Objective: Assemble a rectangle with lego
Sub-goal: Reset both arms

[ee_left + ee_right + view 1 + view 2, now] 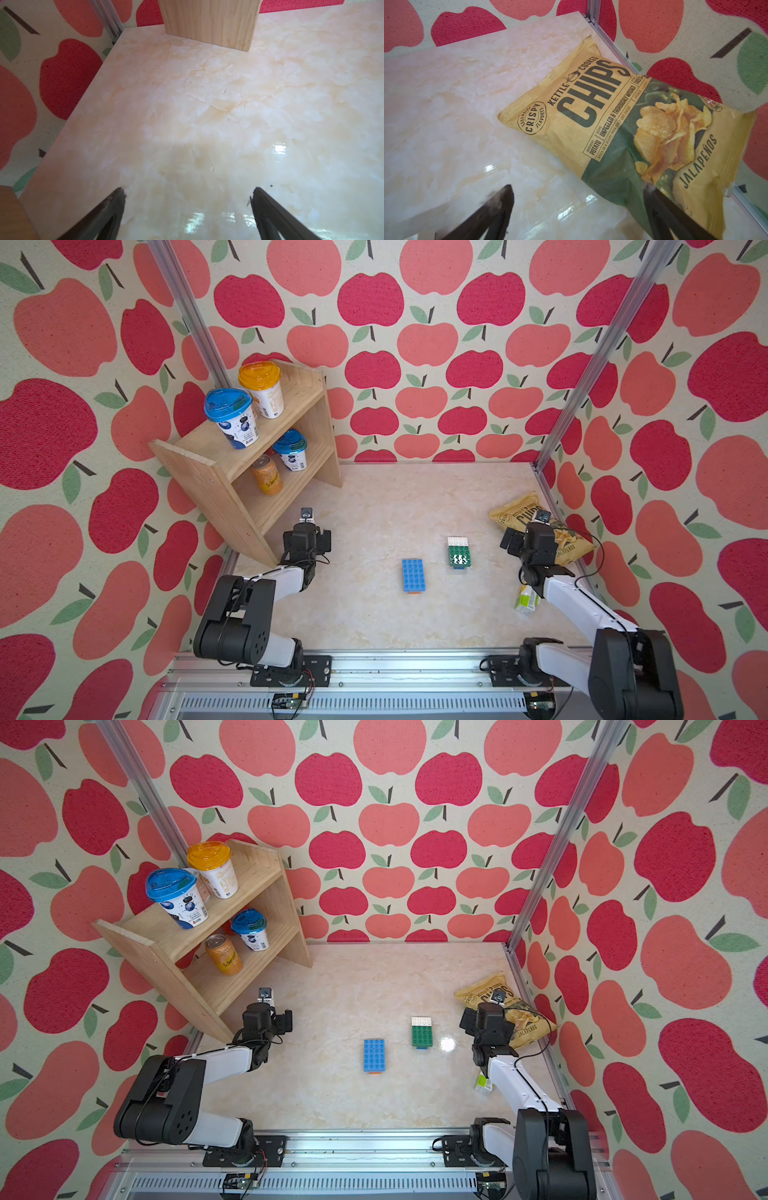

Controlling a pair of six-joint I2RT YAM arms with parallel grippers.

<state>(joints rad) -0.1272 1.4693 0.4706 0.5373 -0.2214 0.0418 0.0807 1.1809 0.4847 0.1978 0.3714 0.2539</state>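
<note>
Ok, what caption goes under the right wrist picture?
Open right gripper over the edge of a chips bag on the marble table.

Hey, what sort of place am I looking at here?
Probably a robot test cell, not a home: apple-print fabric walls on aluminium posts, two arms bolted to a front rail, and a wooden shelf of staged drinks.

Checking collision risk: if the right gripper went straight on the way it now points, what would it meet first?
Probably the chips bag, lying just ahead of the right gripper, jaws open; depth unclear.
</note>
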